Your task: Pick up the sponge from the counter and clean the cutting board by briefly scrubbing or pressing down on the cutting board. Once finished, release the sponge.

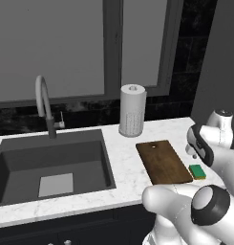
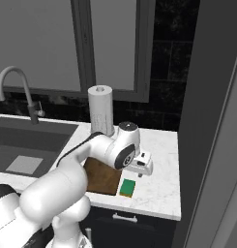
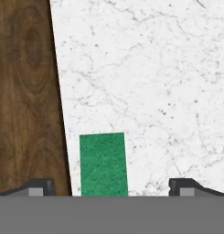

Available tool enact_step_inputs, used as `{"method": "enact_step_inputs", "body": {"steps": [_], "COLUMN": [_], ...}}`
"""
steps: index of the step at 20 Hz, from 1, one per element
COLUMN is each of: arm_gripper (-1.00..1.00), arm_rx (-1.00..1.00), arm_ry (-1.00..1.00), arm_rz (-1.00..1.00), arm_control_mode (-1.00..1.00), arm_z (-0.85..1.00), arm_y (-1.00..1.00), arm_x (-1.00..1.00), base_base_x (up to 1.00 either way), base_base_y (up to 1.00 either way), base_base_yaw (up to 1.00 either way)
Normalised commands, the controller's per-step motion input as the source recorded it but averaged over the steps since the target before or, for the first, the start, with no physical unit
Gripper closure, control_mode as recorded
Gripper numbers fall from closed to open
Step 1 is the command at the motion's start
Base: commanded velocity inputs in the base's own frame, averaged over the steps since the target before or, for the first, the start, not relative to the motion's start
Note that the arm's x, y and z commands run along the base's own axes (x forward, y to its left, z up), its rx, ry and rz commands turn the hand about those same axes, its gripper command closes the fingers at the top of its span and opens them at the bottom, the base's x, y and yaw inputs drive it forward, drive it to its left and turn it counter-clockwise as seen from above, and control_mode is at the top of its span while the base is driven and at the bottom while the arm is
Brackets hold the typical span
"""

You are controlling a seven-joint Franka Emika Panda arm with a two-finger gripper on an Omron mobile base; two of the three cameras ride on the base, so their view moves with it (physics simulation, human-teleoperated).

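Note:
The green-topped sponge (image 1: 197, 171) (image 2: 127, 187) (image 3: 103, 163) lies flat on the white marble counter (image 1: 128, 158) (image 3: 154, 82), just right of the cutting board's near corner. The dark brown cutting board (image 1: 163, 161) (image 2: 101, 178) (image 3: 24, 96) lies beside it, partly hidden by the arm in the right base view. My gripper (image 3: 111, 187) hangs above the sponge, open, with one fingertip (image 3: 38, 186) over the board's edge and the other over bare marble. The sponge sits between the tips, nearer the board side. Nothing is held.
A white paper-towel roll (image 1: 132, 111) (image 2: 101, 110) stands behind the board against the dark backsplash. The dark sink (image 1: 51, 165) (image 2: 28, 145) with its curved faucet (image 1: 44, 107) lies to the left. A dark wall panel (image 2: 212, 121) rises at the counter's right end.

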Motion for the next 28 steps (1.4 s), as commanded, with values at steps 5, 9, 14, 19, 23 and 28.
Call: {"method": "enact_step_inputs", "body": {"steps": [5,9,14,19,23,28], "arm_gripper": [-1.00,-1.00,-1.00,-1.00,-1.00,-1.00], "arm_rx": [0.02,0.00,0.00,0.00,0.00,0.00], "arm_ry": [0.00,0.00,0.00,0.00,0.00,0.00], "arm_rz": [0.00,0.00,0.00,0.00,0.00,0.00], "arm_control_mode": [-1.00,-1.00,-1.00,-1.00,-1.00,-1.00], "arm_z": [-0.25,-0.32,-0.36,-0.29,-0.22,-0.14], "arm_y": [-0.16,0.01,0.15,0.14,0.08,0.00], "arm_x": [0.01,0.00,0.00,0.00,0.00,0.00], "base_base_x": [0.00,0.00,0.00,0.00,0.00,0.00], "base_base_y": [0.00,0.00,0.00,0.00,0.00,0.00], "base_base_yaw": [0.00,0.00,0.00,0.00,0.00,0.00]}}
